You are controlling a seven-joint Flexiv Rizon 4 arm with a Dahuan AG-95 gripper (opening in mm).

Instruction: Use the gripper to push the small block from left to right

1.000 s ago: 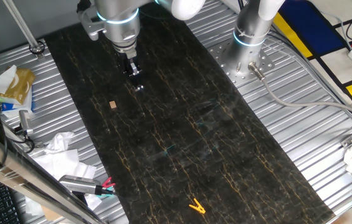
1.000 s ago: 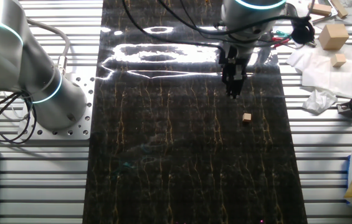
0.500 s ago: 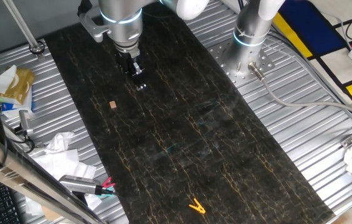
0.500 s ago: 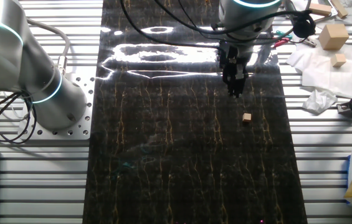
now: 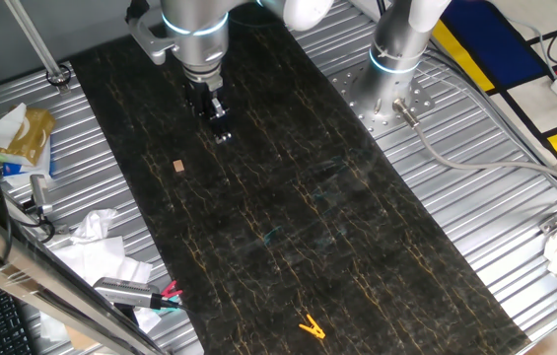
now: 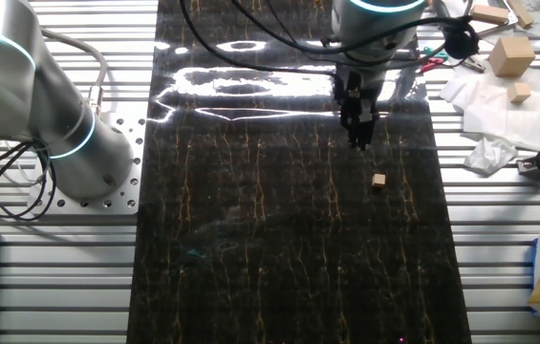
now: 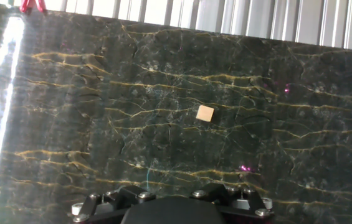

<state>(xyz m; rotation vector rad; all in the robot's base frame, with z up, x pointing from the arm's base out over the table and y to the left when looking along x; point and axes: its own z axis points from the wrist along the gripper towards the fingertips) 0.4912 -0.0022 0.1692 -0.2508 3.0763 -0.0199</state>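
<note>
Black marble-look mat (image 5: 288, 217) is covering the table's middle, w/ a second silver arm's bolted base (image 5: 384, 97) sitting off its edge, well apart from the action. The working arm is hanging over the mat's far end, its gripper (image 5: 218, 124) pointing down at the mat (image 6: 279, 239); in the other fixed view the gripper (image 6: 358, 129) is sitting up-frame of the small block (image 6: 378, 181), near but not touching. The tip isn't touching the mat. Fingers are wide open; nothing is between them. The small block (image 5: 177, 167) is lying alone on the mat, and in the hand view the block (image 7: 205, 113) is showing ahead of the fingers, slightly right of centre. A yellow clip (image 5: 310, 326) is lying at the mat's near end, well clear. Judgement: approach step, push not begun. To do it well: get the tip low, just off the mat, behind the block's left face, centred on it so the block isn't spinning off, then sweep slow & straight.
</note>
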